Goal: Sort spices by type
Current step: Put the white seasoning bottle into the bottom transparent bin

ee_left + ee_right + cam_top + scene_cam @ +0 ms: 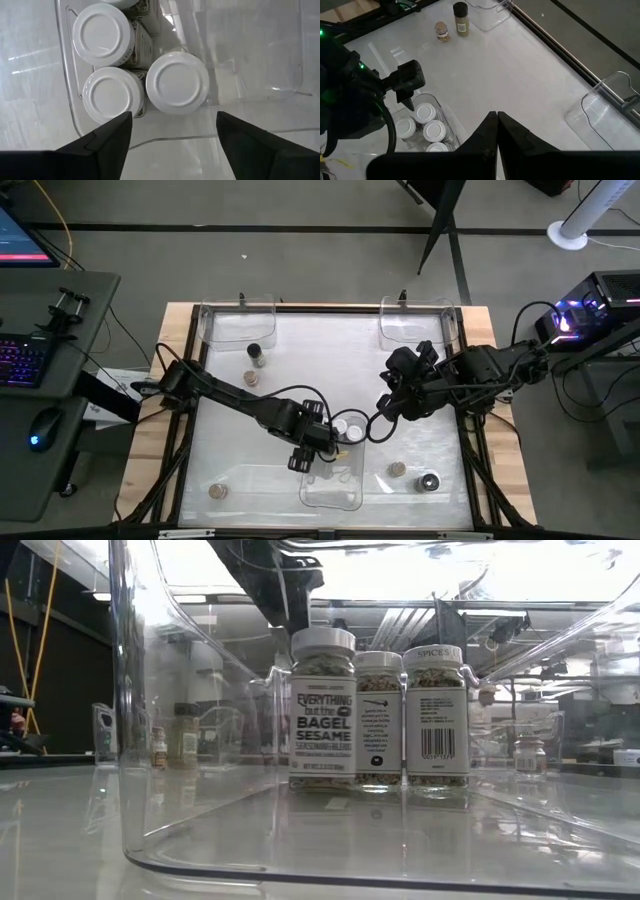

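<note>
bright overhead light, glare on table [300, 360], background blurred

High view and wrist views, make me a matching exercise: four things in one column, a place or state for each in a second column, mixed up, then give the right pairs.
Things
1. white-capped jars
2. left gripper
3. right gripper
4. dark-capped jar

Places or states
A. jaws shut
B. standing together inside the near clear tray
C. jaws open, above the white caps
D. standing on the table close to the far-left tray, next to a tan-capped jar

Pairs: 1-B, 2-C, 3-A, 4-D
</note>
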